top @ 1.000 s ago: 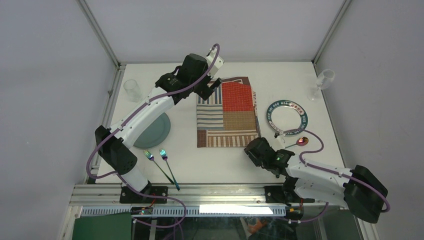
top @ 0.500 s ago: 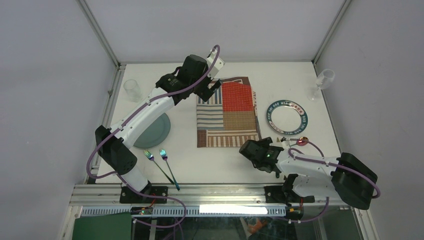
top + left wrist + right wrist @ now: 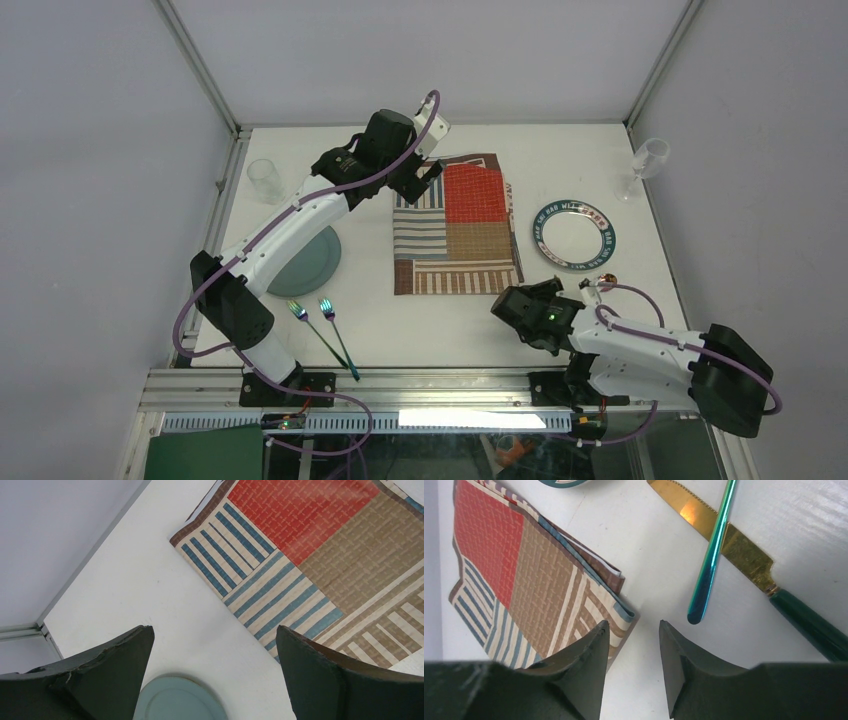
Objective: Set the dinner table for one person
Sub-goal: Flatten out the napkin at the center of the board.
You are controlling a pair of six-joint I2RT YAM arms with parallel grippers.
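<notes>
The dinner table (image 3: 450, 335) is a white top with aluminium rails. A striped red, blue and tan placemat (image 3: 455, 225) lies in its middle. My left gripper (image 3: 425, 175) hovers over the mat's far left corner, open wide and holding nothing; in its wrist view the fingers (image 3: 100, 675) frame bare table, the placemat (image 3: 310, 555) and a grey-blue plate (image 3: 175, 700). My right gripper (image 3: 510, 300) is low by the mat's near right corner, open partway with nothing between its fingers (image 3: 589, 660). Just beyond it lie a gold knife (image 3: 734, 545) with a green handle and a teal spoon handle (image 3: 711, 555).
The grey-blue plate (image 3: 312, 262) sits left of the mat, partly under my left arm. A plate with a patterned rim (image 3: 573, 233) lies to the right, a spoon bowl (image 3: 606, 281) just below it. Two forks (image 3: 322, 325) lie near left. A tumbler (image 3: 264, 178) and a stemmed glass (image 3: 645, 165) stand at the far corners.
My right arm has swung its wrist and elbow a little, the gripper staying by the mat's near right corner; it now hides more of the spoon. The left arm has not moved.
</notes>
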